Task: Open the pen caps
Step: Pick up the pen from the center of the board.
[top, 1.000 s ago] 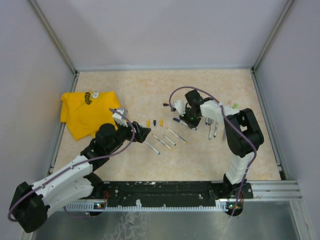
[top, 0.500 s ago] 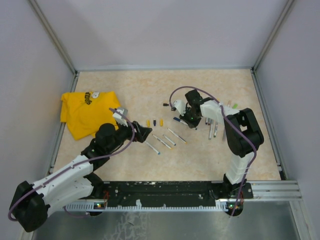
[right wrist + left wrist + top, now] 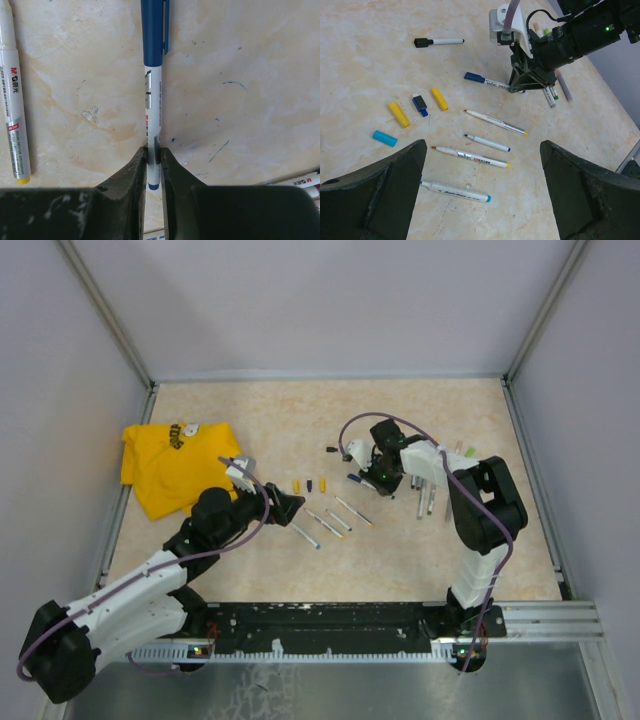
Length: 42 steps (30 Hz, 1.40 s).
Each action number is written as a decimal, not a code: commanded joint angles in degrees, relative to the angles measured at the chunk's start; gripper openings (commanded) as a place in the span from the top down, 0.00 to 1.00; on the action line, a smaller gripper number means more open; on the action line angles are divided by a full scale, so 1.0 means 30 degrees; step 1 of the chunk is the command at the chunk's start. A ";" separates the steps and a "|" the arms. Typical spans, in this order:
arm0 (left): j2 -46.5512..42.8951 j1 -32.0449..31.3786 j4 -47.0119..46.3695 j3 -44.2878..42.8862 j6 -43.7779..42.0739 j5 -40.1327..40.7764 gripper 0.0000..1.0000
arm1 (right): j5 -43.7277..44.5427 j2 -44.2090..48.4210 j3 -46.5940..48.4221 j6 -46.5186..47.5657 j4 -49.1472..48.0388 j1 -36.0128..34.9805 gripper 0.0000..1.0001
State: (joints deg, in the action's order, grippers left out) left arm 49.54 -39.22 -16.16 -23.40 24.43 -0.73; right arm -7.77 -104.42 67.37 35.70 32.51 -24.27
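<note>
Right wrist view: the right fingers (image 3: 139,172) have slackened slightly but still hug the tail of a white pen barrel (image 3: 152,115) lying on the desk (image 3: 250,75). Its dark-blue clipped cap (image 3: 152,30) remains on the far end, so pulling it looks pending. Left fingers (image 3: 380,195) gape wide, empty.

Top camera looks steeply down on the whole table (image 3: 280,420), far off. Left wrist faces the right gripper (image 3: 520,89) from mid-range — right wrist hangs close over the pen (image 3: 152,100) both show.
</note>
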 commanded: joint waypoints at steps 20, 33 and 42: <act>0.0893 0.0096 -0.1643 0.0361 0.0448 -0.0709 0.00 | 0.0156 -0.0061 -0.0132 -0.0321 -0.0362 -0.0171 0.82; 0.2034 0.0096 -0.2784 0.0373 0.0806 -0.1140 0.00 | 0.0301 -0.0153 -0.0450 -0.0340 -0.0817 -0.0541 0.82; 0.2898 0.0121 -0.3564 0.0285 0.1158 -0.1639 0.00 | 0.0217 -0.0203 -0.0485 -0.0485 -0.0994 -0.0669 0.79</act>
State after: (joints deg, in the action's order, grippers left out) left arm 57.63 -39.11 -23.53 -22.87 27.18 -4.16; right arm -7.16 -104.42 66.98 35.16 30.81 -25.63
